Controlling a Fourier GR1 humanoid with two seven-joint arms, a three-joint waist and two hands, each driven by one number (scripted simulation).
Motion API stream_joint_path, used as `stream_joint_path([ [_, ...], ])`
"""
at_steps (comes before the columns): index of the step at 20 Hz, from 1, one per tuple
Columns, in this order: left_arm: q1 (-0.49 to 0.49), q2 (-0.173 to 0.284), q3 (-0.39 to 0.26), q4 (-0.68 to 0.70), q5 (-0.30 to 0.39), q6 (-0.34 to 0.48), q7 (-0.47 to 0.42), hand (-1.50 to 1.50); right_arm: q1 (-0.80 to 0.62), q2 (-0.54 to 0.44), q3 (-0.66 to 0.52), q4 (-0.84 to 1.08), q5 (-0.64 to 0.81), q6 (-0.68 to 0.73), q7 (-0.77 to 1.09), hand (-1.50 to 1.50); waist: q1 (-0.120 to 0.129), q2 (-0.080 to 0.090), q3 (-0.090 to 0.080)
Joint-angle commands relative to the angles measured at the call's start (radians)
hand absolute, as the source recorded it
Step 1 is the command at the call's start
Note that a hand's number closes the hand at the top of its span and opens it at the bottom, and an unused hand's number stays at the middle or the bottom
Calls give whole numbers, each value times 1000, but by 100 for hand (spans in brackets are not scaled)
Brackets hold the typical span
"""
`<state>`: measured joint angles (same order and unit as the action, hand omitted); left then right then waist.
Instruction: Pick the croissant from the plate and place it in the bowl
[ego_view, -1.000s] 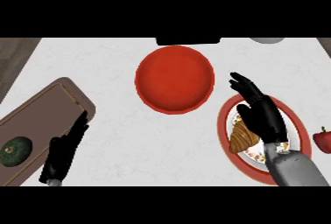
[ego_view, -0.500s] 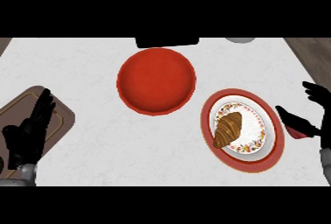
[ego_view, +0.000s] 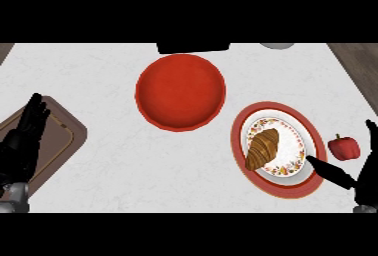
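A brown croissant (ego_view: 263, 148) lies on a white patterned plate (ego_view: 294, 161) that sits on a red round mat at the right. The red bowl (ego_view: 180, 92) stands up and left of the plate, with nothing in it. My right hand (ego_view: 359, 177) is at the lower right edge, open, its thumb reaching over the plate's lower right rim, apart from the croissant. My left hand (ego_view: 22, 145) rests open at the left edge, fingers up, over a wooden board.
A wooden cutting board (ego_view: 65, 136) lies at the left edge under my left hand. A red bell pepper (ego_view: 343, 147) sits just right of the plate, close to my right hand. A dark object (ego_view: 193, 47) and a grey one (ego_view: 276, 45) sit at the counter's far edge.
My right hand has drawn back off the plate to the lower right, uncovering the croissant. The whole view has shifted, and my left hand now stands open at the left edge.
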<state>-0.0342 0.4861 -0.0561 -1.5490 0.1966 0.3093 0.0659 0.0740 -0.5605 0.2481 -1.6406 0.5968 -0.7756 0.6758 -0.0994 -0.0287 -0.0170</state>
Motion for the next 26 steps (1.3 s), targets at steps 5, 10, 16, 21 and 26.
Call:
stream_joint_path([
  [5, -42, 16, 8, -20, 16, -26, 28, 0, 22, -22, -32, -290, 296, 193, 399, -150, 31, 12, 2],
  [10, -65, 12, -12, -19, 13, -47, 37, 0, -67, -4, -2, -437, 342, 505, 640, -150, 78, 21, 6],
  [16, -93, 5, -18, 6, 12, -64, 32, 0, -131, -2, 1, -441, 198, 757, 781, -150, 110, 33, 7],
  [21, -81, -22, -36, -5, 8, -61, 20, 0, -174, 32, -38, -396, 39, 856, 811, -150, 129, 34, 10],
  [26, -114, -19, -32, 2, -11, -54, 25, 0, -202, 81, -43, -352, -70, 930, 812, -150, 115, 32, 12],
])
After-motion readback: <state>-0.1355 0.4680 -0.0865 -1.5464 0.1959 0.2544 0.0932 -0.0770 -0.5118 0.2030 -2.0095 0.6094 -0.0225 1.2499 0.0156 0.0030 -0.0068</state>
